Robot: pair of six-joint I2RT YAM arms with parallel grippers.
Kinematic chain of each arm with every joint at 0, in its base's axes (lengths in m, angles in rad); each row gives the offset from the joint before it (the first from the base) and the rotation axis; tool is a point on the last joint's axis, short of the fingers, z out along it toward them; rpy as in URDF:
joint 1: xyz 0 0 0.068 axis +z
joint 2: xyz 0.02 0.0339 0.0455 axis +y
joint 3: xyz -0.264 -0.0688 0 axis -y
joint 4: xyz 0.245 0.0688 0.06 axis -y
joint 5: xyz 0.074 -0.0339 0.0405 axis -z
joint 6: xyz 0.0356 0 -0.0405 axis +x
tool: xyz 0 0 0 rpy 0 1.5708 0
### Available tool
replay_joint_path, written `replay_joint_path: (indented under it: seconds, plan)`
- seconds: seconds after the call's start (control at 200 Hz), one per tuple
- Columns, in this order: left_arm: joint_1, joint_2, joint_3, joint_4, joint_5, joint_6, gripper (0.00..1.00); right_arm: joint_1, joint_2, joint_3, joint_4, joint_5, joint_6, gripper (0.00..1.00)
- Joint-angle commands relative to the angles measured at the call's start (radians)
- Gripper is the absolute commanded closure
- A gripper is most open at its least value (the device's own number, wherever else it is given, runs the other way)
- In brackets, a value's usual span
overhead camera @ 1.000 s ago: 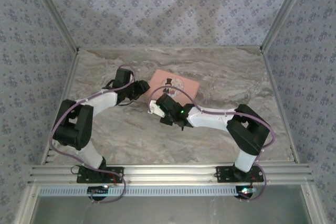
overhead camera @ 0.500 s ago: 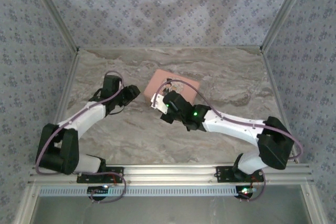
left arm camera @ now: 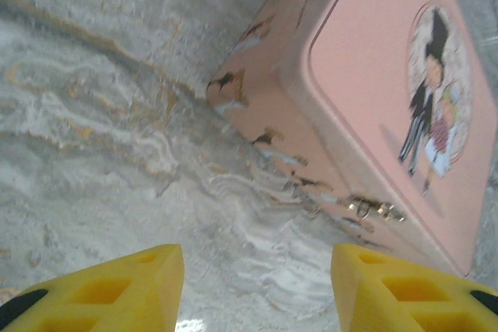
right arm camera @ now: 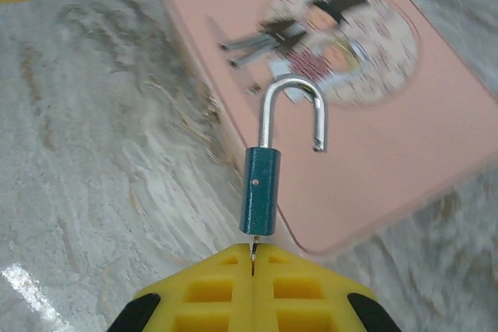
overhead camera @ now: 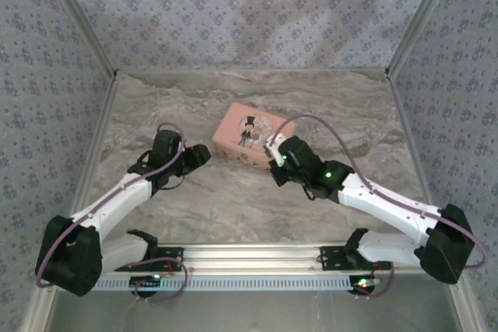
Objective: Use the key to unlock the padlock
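- Padlock (right arm camera: 258, 190), tiny, with a dark teal cylindrical body and a silver metal shackle (right arm camera: 292, 106), sits just off the tips of the right gripper (right arm camera: 253, 262), seen against the edge of the pink rectangular cartoon tin (right arm camera: 389, 138).
- One shackle leg stands free of the body.
- Right gripper's yellow jaws are clenched on a thin metal key (right arm camera: 253, 247) that enters the body's near end.
- Left gripper (left arm camera: 257, 270) has its jaws released and empty, over the grey marbled table (left arm camera: 93, 138) near the tin's side.
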Motion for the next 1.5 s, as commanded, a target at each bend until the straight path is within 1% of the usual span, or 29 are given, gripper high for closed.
replay_joint_path:
  seconds: [0.0,0.08,0.09,0.215,0.35,0.415,0.585,0.844,0.919,0.959,0.964,0.974,0.994,1.059,1.104,1.109,1.129,1.134,1.139,1.149,1.224,1.284,1.304,1.309,1.314,1.319,1.329,1.399,1.494]
  plan:
    - [-0.024,-0.022,-0.029,0.014,-0.027,-0.025,0.47,-0.104,-0.081,-0.092,-0.059,-0.076,0.240,1.00]
    - [-0.040,-0.020,-0.040,0.035,-0.029,-0.044,0.47,-0.231,-0.129,-0.169,-0.043,-0.160,0.338,1.00]
    - [-0.042,-0.019,-0.041,0.038,-0.030,-0.045,0.47,-0.258,-0.133,-0.182,-0.041,-0.173,0.357,1.00]
    - [-0.066,-0.011,-0.037,0.048,-0.037,-0.046,0.47,-0.455,-0.159,-0.281,0.013,-0.308,0.468,1.00]
    - [-0.077,-0.006,-0.044,0.065,-0.038,-0.050,0.47,-0.612,-0.124,-0.357,0.110,-0.408,0.526,1.00]
    - [-0.080,-0.007,-0.047,0.070,-0.038,-0.052,0.47,-0.661,-0.104,-0.380,0.147,-0.430,0.560,1.00]
    - [-0.080,-0.012,-0.054,0.071,-0.040,-0.055,0.47,-0.751,-0.067,-0.415,0.224,-0.472,0.602,1.00]
    - [-0.080,-0.017,-0.057,0.073,-0.043,-0.064,0.46,-0.813,0.059,-0.403,0.245,-0.511,0.610,1.00]
    - [-0.080,-0.022,-0.058,0.072,-0.043,-0.068,0.46,-0.826,0.071,-0.403,0.240,-0.511,0.613,0.92]
    - [-0.079,-0.027,-0.060,0.069,-0.045,-0.068,0.46,-0.831,0.068,-0.401,0.227,-0.505,0.613,0.82]
    - [-0.080,-0.027,-0.060,0.068,-0.045,-0.068,0.46,-0.831,0.066,-0.400,0.225,-0.503,0.613,0.82]
    - [-0.080,-0.028,-0.060,0.067,-0.047,-0.069,0.46,-0.833,0.065,-0.399,0.219,-0.500,0.614,0.78]
    - [-0.080,-0.031,-0.060,0.064,-0.050,-0.070,0.46,-0.833,0.057,-0.398,0.207,-0.490,0.615,0.76]
    - [-0.080,-0.041,-0.063,0.058,-0.058,-0.069,0.46,-0.835,0.017,-0.399,0.173,-0.460,0.617,0.64]
    - [-0.080,-0.047,-0.062,0.048,-0.068,-0.067,0.45,-0.835,-0.019,-0.396,0.133,-0.423,0.614,0.58]
    - [-0.080,-0.048,-0.062,0.047,-0.069,-0.067,0.43,-0.835,-0.022,-0.395,0.128,-0.421,0.614,0.57]
    - [-0.078,-0.051,-0.061,0.041,-0.075,-0.067,0.22,-0.835,-0.038,-0.391,0.107,-0.406,0.610,0.54]
    - [-0.078,-0.052,-0.060,0.040,-0.077,-0.067,0.12,-0.835,-0.041,-0.391,0.104,-0.403,0.609,0.54]
    - [-0.079,-0.052,-0.060,0.039,-0.077,-0.066,0.07,-0.836,-0.045,-0.390,0.096,-0.401,0.608,0.54]
    - [-0.079,-0.054,-0.060,0.037,-0.079,-0.065,0.03,-0.836,-0.051,-0.388,0.084,-0.393,0.606,0.53]
    - [-0.076,-0.059,-0.053,0.025,-0.087,-0.057,0.02,-0.838,-0.103,-0.374,0.011,-0.356,0.589,0.48]
    - [-0.068,-0.057,-0.038,0.004,-0.092,-0.044,0.02,-0.841,-0.131,-0.356,-0.052,-0.327,0.587,0.41]
    - [-0.065,-0.056,-0.031,-0.005,-0.095,-0.038,0.02,-0.841,-0.137,-0.348,-0.070,-0.316,0.587,0.37]
    - [-0.064,-0.056,-0.029,-0.008,-0.096,-0.038,0.02,-0.841,-0.139,-0.346,-0.075,-0.312,0.587,0.22]
    - [-0.064,-0.057,-0.027,-0.009,-0.096,-0.037,0.02,-0.841,-0.140,-0.345,-0.080,-0.307,0.586,0.11]
    - [-0.063,-0.056,-0.025,-0.012,-0.097,-0.034,0.02,-0.841,-0.142,-0.342,-0.085,-0.301,0.585,0.05]
    - [-0.060,-0.056,-0.022,-0.017,-0.098,-0.031,0.02,-0.841,-0.144,-0.338,-0.094,-0.297,0.584,0.01]
    - [-0.040,-0.058,0.006,-0.055,-0.112,-0.009,0.02,-0.841,-0.161,-0.309,-0.134,-0.260,0.574,0.00]
    - [0.008,-0.056,0.053,-0.109,-0.144,0.045,0.02,-0.841,-0.159,-0.246,-0.148,-0.145,0.550,0.00]
